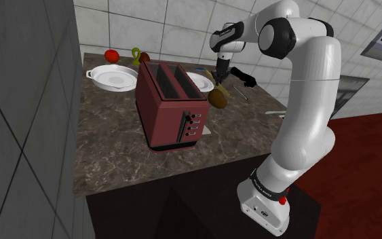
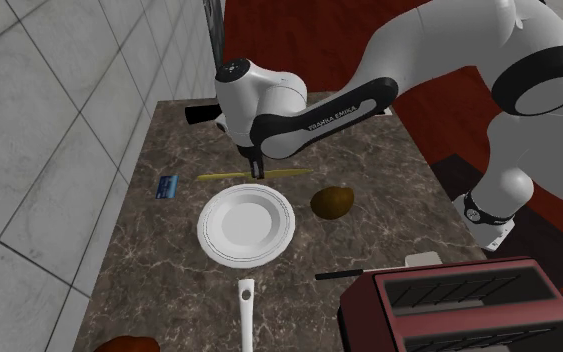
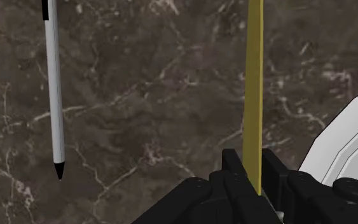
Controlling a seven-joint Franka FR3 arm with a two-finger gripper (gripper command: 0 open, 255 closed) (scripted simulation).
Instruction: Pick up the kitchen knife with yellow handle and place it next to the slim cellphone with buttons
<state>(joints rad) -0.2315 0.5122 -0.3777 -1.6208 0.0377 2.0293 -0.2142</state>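
Shoulder view puts the dark marbled tabletop (image 1: pixel 115 149) under everything, with the white arm (image 1: pixel 311 102) rising from its stand and bending down toward the tiled wall. A red toaster (image 1: pixel 172 105) stands mid-tabletop. Behind it, toward the wall, sits a white two-handled dish (image 1: pixel 115 77).

From the second exterior view, a round white plate (image 2: pixel 246 228) lies between the toaster and the gripper (image 2: pixel 257 172), and a brown rounded lump (image 2: pixel 332 202) rests just beside the plate on that view's right. The knife (image 2: pixel 224 176), a thin yellow strip, lies level just past the plate's far rim, and the gripper is on its middle. Whether it touches the tabletop I cannot tell.

Seen from the wrist, the two black fingers (image 3: pixel 234 175) are clamped on the yellow strip. A grey pen (image 3: pixel 55 95) with a black tip lies well apart from it, roughly parallel.

A small blue card (image 2: pixel 167 185) lies near the knife's wall-side end. A slim black slab (image 2: pixel 201 114) lies beyond the gripper. Which of the two is the cellphone I cannot tell.
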